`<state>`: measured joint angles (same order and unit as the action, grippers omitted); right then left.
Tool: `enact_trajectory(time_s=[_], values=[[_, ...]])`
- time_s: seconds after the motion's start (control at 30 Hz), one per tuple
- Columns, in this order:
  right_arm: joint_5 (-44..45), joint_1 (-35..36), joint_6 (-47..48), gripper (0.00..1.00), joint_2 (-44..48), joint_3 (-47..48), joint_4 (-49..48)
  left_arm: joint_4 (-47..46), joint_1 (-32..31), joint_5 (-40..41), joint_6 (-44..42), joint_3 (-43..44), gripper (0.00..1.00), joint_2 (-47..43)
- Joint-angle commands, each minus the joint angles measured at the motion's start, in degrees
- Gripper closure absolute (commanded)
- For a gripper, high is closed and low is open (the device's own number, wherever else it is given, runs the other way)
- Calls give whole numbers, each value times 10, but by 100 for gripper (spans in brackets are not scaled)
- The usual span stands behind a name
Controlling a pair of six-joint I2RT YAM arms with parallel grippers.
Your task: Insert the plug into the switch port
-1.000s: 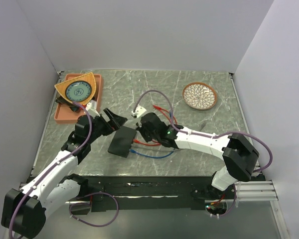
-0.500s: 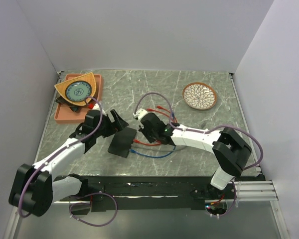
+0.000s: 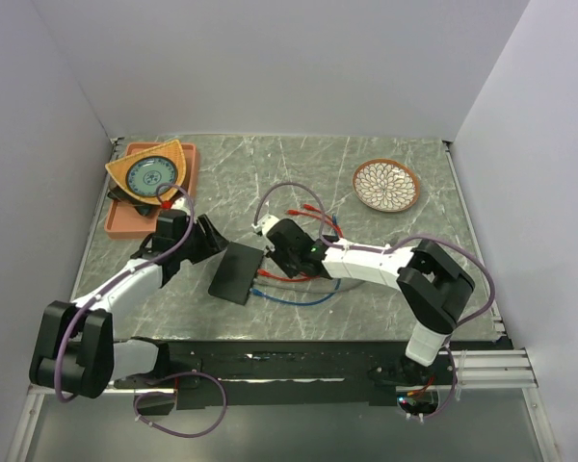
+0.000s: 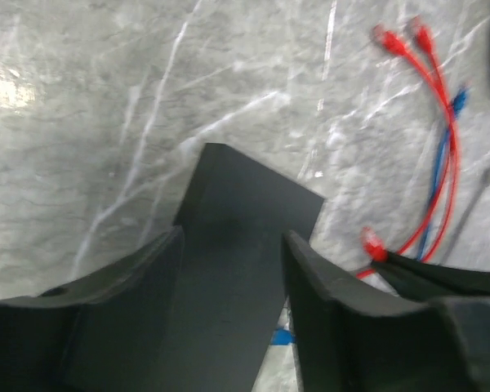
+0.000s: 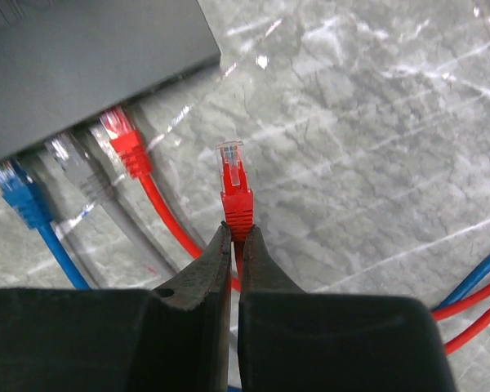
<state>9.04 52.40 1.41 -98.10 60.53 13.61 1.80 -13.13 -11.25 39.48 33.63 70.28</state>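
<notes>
My right gripper [image 5: 235,237] is pinched almost closed on the red plug [image 5: 233,184]. It holds the plug by the boot at its back end, and the clear tip sticks straight out ahead of the fingertips and hangs over the marble table [image 5: 367,147]. Ahead and to the left of these jaws lies the black switch [image 5: 90,49], with its socketed edge turned toward me. Three connectors already sit in that edge: another red connector [image 5: 121,137] closest to my plug, then a grey connector [image 5: 72,162], then a blue connector [image 5: 18,189] farthest left. The switch port [image 5: 173,77] that is free lies on the bare stretch of edge between that seated red connector and the box's near corner. It is up and left of my plug's tip and apart from it, with a gap of table between. From this angle I cannot make out the socket opening itself.

My left gripper [image 4: 230,237] is about half open and closing, with one finger on either side of the switch, whose flat top runs away from the jaws. I cannot tell whether the pads touch its sides. To the right of these jaws the held plug pokes out beside the box, and beyond it lie loose red cables [image 4: 429,65] and a blue cable [image 4: 456,104].
</notes>
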Motion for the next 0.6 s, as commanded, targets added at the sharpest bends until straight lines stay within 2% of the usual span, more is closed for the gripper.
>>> enact_trajectory(time_s=[0.0,0.3,0.57], values=[[-2,-5,11,100,-21,41,-1,-14,6,-21,-34,8,47,24],[-3,-2,25,100,-32,42,-21,-52,6,-29,-29,-7,54,66],[31,10,40,100,-71,56,-24,-86,6,-33,-28,-21,55,96]])
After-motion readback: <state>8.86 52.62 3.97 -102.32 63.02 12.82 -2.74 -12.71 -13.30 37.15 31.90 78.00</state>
